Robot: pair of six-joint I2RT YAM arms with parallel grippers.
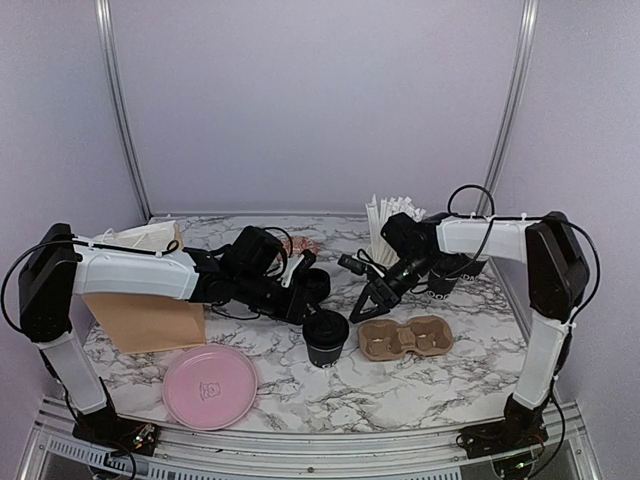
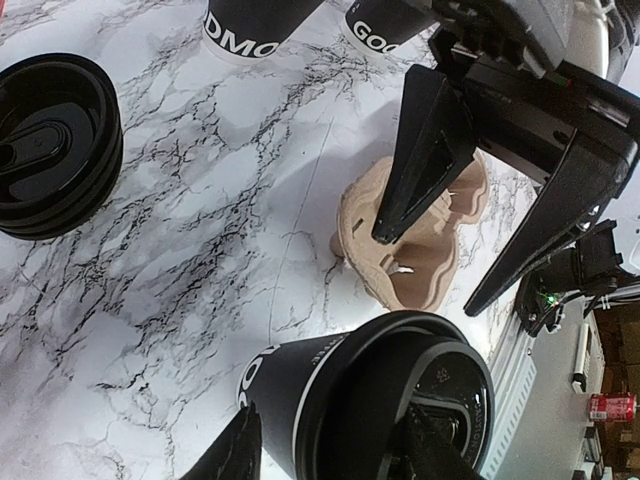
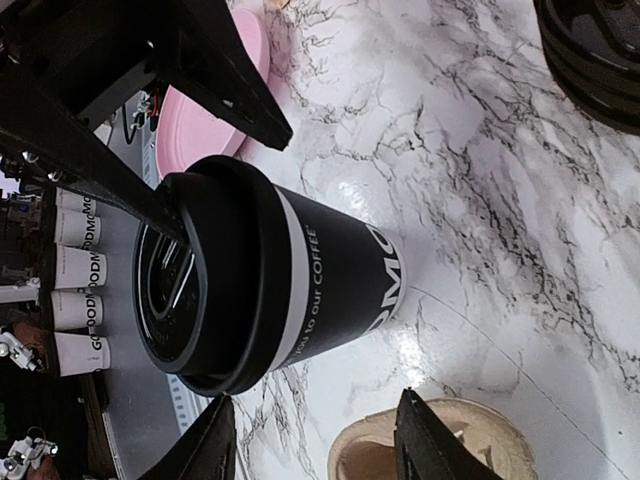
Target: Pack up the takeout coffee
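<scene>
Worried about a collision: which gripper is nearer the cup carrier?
Right. The right gripper hangs open by the carrier's left end. The left gripper is further left, at the lidded cup beside the carrier.

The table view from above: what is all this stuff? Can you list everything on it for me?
lidded coffee cup: one, black with white lettering, centre of the table
other cups: at least two, black with white lettering, back right behind the right arm
lids: one stack, black, behind the lidded coffee cup
cup carrier: one, brown, two holes, just right of the lidded coffee cup
plate: one, pink, front left
paper bag: one, brown, left side
straws: a bunch, white, standing at the back right
table: one, white marble with grey veins
left gripper: black, fingers at the lidded coffee cup's top
right gripper: black, open and empty, above the cup carrier
</scene>
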